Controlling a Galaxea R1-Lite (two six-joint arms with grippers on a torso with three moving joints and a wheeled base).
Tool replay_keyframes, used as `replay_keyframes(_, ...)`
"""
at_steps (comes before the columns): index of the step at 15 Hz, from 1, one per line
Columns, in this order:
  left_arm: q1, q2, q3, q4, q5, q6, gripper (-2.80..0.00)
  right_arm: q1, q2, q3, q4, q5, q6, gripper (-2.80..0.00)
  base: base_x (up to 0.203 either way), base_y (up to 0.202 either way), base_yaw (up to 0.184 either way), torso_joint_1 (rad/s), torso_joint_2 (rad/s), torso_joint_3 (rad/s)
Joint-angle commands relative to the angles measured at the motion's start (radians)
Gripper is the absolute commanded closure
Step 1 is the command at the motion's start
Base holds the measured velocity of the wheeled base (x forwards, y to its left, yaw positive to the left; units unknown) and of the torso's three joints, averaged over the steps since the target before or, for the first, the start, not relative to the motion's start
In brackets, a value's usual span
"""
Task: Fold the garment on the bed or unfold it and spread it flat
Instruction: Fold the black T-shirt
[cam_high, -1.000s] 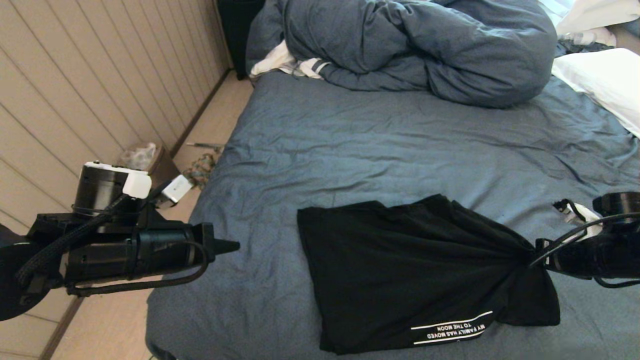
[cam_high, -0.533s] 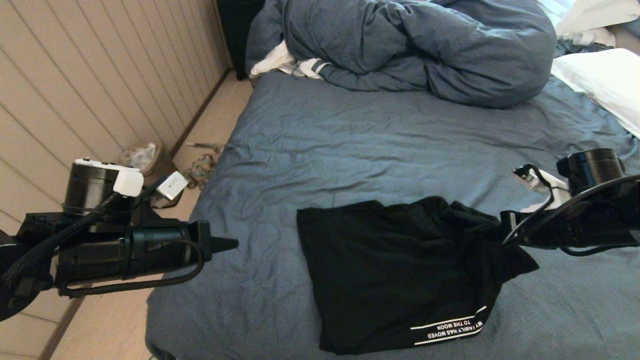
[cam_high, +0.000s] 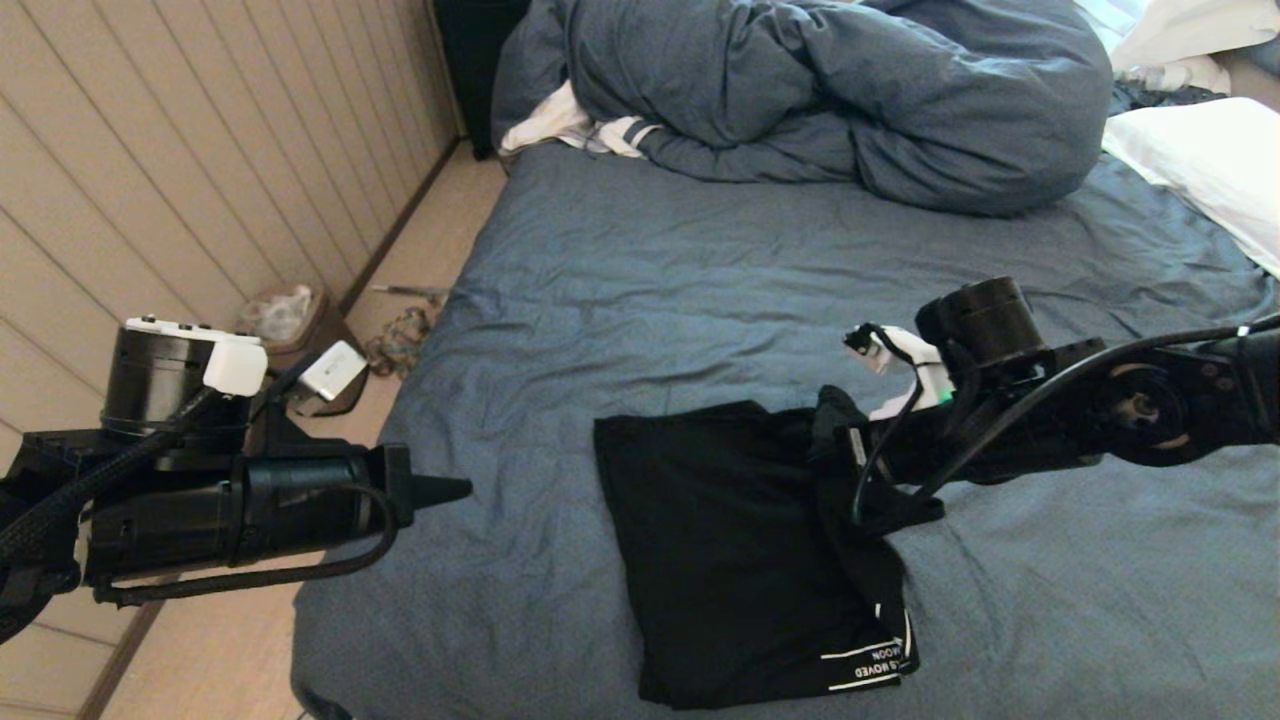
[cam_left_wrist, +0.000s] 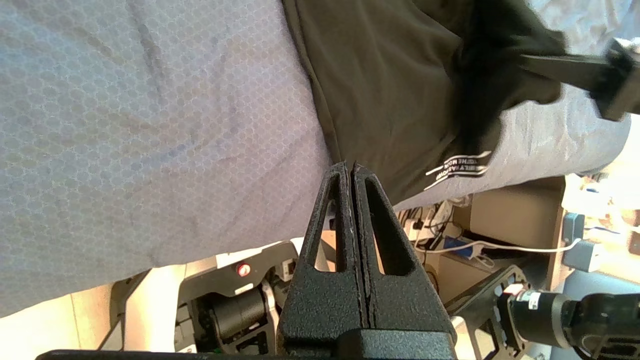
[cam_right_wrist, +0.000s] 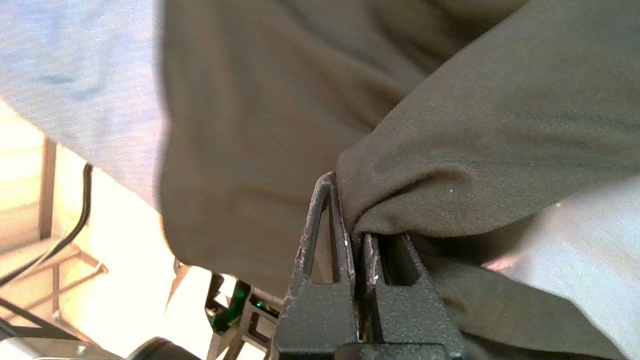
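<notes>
The black T-shirt garment (cam_high: 720, 560) lies near the front edge of the bed (cam_high: 700, 300). Its right side is lifted and drawn over its middle. Only part of the white text (cam_high: 870, 665) shows at the front. My right gripper (cam_high: 835, 435) hangs above the shirt's middle, shut on a bunched fold of the black fabric (cam_right_wrist: 475, 140), with one finger buried under the cloth in the right wrist view (cam_right_wrist: 350, 210). My left gripper (cam_high: 465, 490) hovers just inside the bed's left edge, shut and empty, its tips (cam_left_wrist: 351, 167) pointing toward the shirt (cam_left_wrist: 380, 85).
A bunched blue-grey duvet (cam_high: 830, 90) fills the far end of the bed, with a white-and-striped cloth (cam_high: 570, 125) beside it. A white pillow (cam_high: 1210, 160) lies at the far right. Clutter (cam_high: 300, 320) sits on the floor by the panelled wall on the left.
My right gripper has risen and carried the shirt's right side leftward over the shirt, covering most of the white text. The left arm has barely moved.
</notes>
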Motion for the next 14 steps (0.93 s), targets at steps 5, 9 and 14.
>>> replay_keyframes(5,-0.002,0.004,0.003,0.001,-0.052,-0.005,0.00,0.165,0.145,-0.209,0.088,-0.022,0.012,0.00,0.000,0.000,0.000,0.000,0.00,0.000)
replay_keyframes(9,-0.002,0.009,0.009,-0.001,-0.052,-0.003,0.00,0.236,0.185,-0.284,0.149,-0.028,0.006,0.00,0.000,0.000,0.000,0.000,0.00,0.000)
replay_keyframes(14,-0.002,0.010,0.009,-0.001,-0.052,-0.003,0.00,0.247,0.228,-0.317,0.159,-0.029,-0.033,0.00,0.000,0.000,0.000,0.000,0.00,0.000)
